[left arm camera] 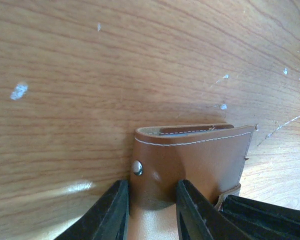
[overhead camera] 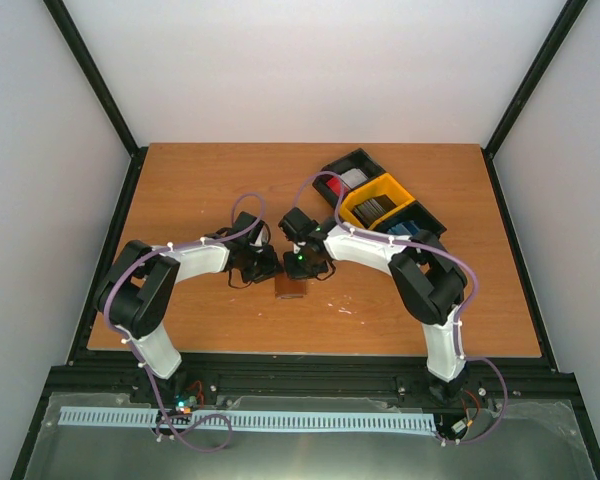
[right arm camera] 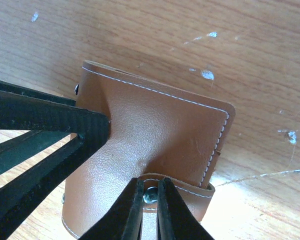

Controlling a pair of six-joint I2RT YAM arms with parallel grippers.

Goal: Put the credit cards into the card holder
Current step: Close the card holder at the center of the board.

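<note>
Two grips on one card holder [overhead camera: 292, 287], at mid-table, somewhat nearer the front edge of the wooden table [overhead camera: 200, 180] than the back. Lies directly between the two wrists, both arms bent inward to meet over it.

By the left gripper [left arm camera: 151, 212]: clamps the brown leather body across its thickness, jaws part-way apart, one finger on each face, leather dented under the pad in the right wrist view.

By the right gripper [right arm camera: 149, 212]: pinches the tab clasp [right arm camera: 187, 197] right at its snap stud [right arm camera: 151, 194], jaws narrow, almost touching, only the strap between them.

Folded shut, white stitching along the edges. Shows a thin pale strip between the two leaves at the far edge in the left wrist view. Cannot tell whether its lower edge touches the wood.

Credit cards [overhead camera: 375, 208] well apart from it, in the black-and-yellow tray [overhead camera: 372, 157] at the far right: red and white in the far compartment, dark grey in the yellow middle one, blue in the nearest.
</note>
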